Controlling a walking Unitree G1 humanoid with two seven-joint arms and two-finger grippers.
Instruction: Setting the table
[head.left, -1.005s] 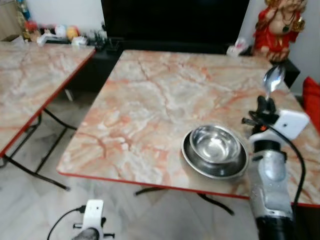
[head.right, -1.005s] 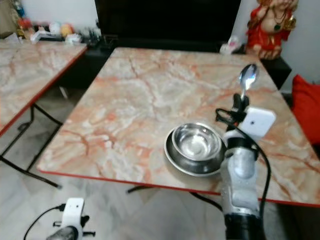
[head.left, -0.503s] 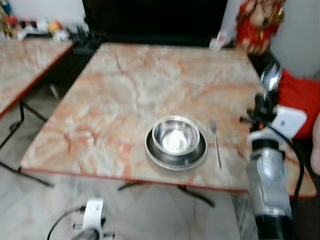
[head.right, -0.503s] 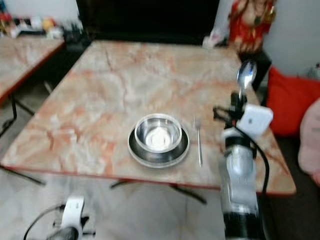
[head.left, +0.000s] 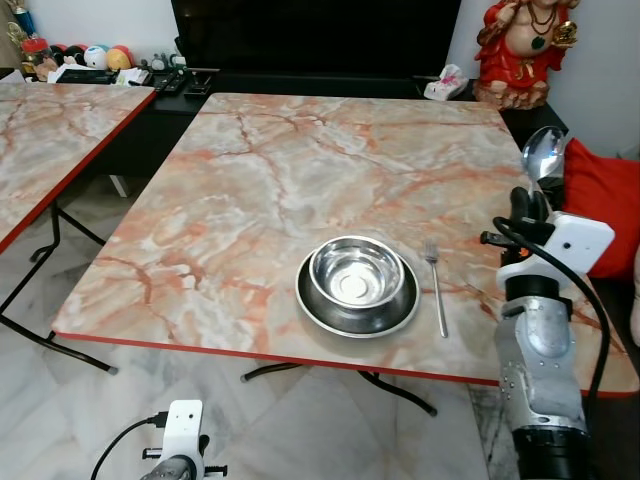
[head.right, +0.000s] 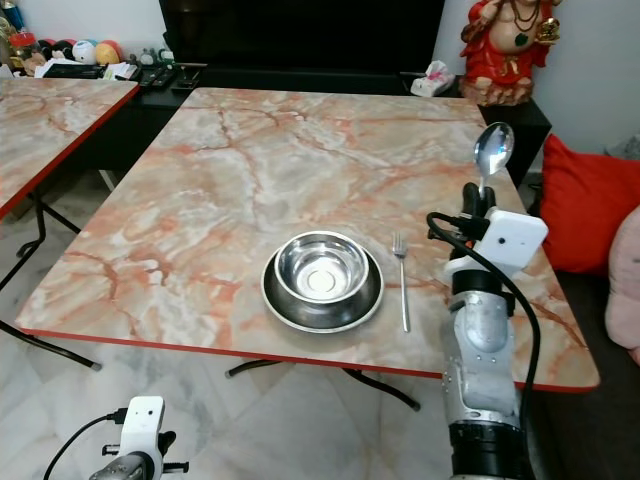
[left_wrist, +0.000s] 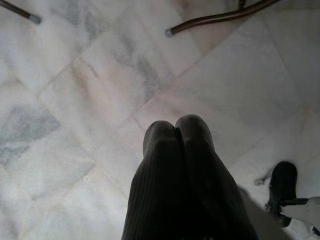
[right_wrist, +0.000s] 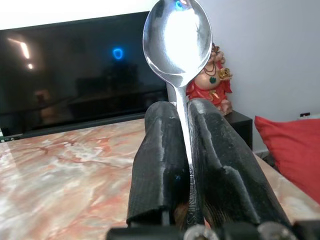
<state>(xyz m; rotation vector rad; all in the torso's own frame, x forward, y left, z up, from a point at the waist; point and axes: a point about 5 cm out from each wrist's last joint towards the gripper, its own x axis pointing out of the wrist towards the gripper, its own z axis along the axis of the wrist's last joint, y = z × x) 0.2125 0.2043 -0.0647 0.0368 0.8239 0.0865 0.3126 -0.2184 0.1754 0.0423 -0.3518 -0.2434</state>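
A steel bowl (head.left: 355, 273) sits in a steel plate (head.left: 330, 315) near the front edge of the marble table (head.left: 300, 170). A fork (head.left: 436, 287) lies on the table just right of the plate. My right gripper (head.left: 530, 205) is raised over the table's right front corner, shut on a spoon (head.left: 544, 155) that stands upright with its bowl up; the right wrist view shows the spoon (right_wrist: 177, 40) pinched between the black fingers (right_wrist: 160, 160). My left gripper (left_wrist: 177, 132) hangs shut above the tiled floor.
A second marble table (head.left: 50, 130) stands to the left, with a floor gap between. A dark TV unit (head.left: 320, 40) and a red statue (head.left: 520, 45) are at the back. A red cushion (head.left: 600, 195) lies to the right. Table legs (left_wrist: 220, 17) cross the tiled floor.
The camera has swung, so the plate and bowl now sit nearer the middle and the fork has come into view. My right gripper still holds the spoon upright.
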